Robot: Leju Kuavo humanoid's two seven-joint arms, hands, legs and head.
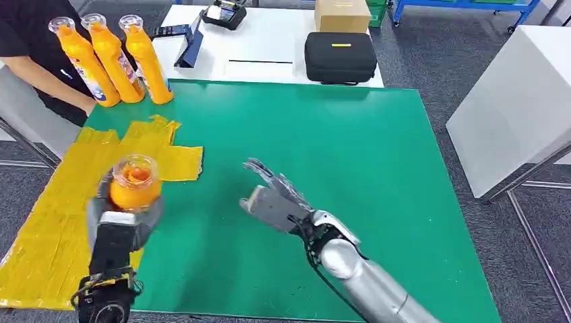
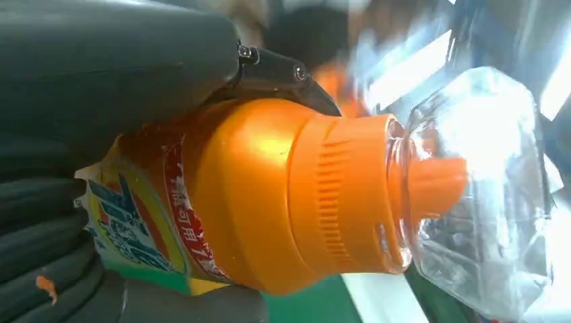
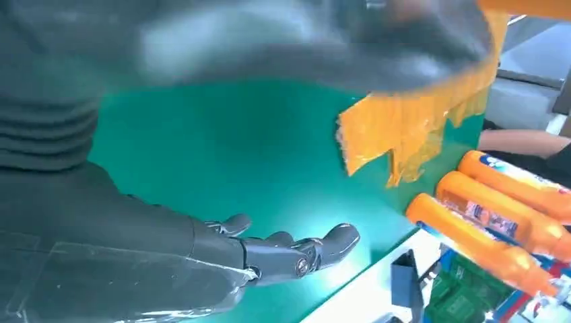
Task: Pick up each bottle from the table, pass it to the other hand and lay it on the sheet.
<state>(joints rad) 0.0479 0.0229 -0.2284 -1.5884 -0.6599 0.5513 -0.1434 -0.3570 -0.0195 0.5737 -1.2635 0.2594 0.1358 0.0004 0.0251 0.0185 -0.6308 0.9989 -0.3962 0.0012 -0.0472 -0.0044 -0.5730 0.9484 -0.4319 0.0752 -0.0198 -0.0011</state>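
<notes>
Bottle (image 2: 269, 195) glossy orange plastic, clear cap (image 2: 478, 195); sheet (image 1: 60, 222) crinkled yellow; mat (image 1: 323, 175) matt green.

Held bottle (image 1: 134, 183) body hidden by left hand (image 1: 121, 219).

**Location: Robotics Test Lab / Workshop Bay**

I stand at a work table topped with a green mat (image 1: 350, 168), which carries a patch of taped yellow sheet (image 1: 60, 208). Grey carpet flooring (image 1: 431, 60) surrounds the table. A white bench (image 1: 269, 47) behind it holds a black zip case (image 1: 340, 57), a cardboard box (image 1: 342, 15) and a tablet stand (image 1: 192, 40). A blue metal rack (image 1: 464, 8) stands at the rear, a white cabinet (image 1: 518, 101) to my right. A person (image 1: 30, 60) in black attends at the table's far corner.
</notes>
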